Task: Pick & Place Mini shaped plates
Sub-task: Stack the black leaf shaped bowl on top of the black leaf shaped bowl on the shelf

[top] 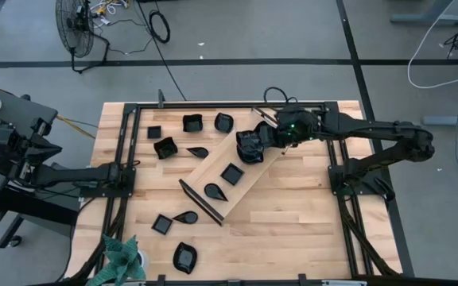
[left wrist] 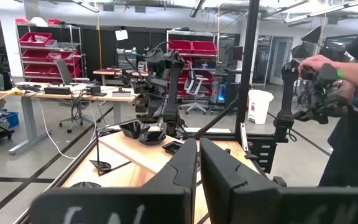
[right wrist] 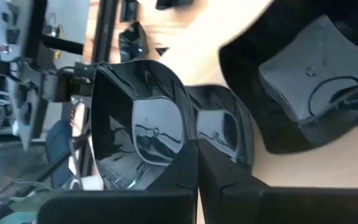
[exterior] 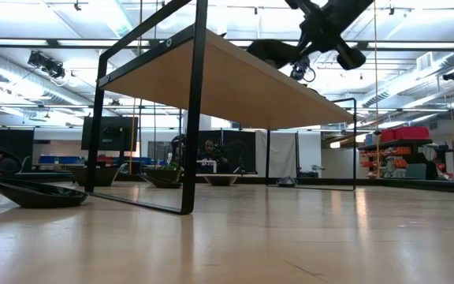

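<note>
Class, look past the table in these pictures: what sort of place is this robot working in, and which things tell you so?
Probably a robotics lab or workshop. Red parts bins fill shelving, office chairs stand at work desks, and cables trail over the grey floor.

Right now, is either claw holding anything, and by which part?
The right claw pinches a glossy black bowl by its rim, above the wooden tray. The left claw holds nothing.
</note>
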Controlling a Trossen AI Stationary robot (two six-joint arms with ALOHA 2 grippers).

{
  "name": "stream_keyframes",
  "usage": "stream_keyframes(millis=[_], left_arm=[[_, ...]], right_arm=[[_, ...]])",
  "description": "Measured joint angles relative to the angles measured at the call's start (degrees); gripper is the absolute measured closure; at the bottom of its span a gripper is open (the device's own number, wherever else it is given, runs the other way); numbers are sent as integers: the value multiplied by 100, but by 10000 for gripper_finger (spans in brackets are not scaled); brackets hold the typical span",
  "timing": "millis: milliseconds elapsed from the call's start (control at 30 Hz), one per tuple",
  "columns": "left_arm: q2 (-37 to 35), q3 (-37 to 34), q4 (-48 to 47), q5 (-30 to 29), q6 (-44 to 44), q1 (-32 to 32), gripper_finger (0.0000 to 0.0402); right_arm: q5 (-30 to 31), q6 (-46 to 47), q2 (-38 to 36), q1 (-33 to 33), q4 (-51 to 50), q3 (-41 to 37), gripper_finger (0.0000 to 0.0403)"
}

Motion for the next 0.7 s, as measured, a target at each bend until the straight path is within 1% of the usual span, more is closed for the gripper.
stream_keyframes(millis=[400,700], left_arm=[[-2,0,0,1,0,-2,376],[-2,0,0,1,0,0,376]], right_arm=[[46,110,0,234,21,-377,403],[191,-19,0,241,33,-418,403]])
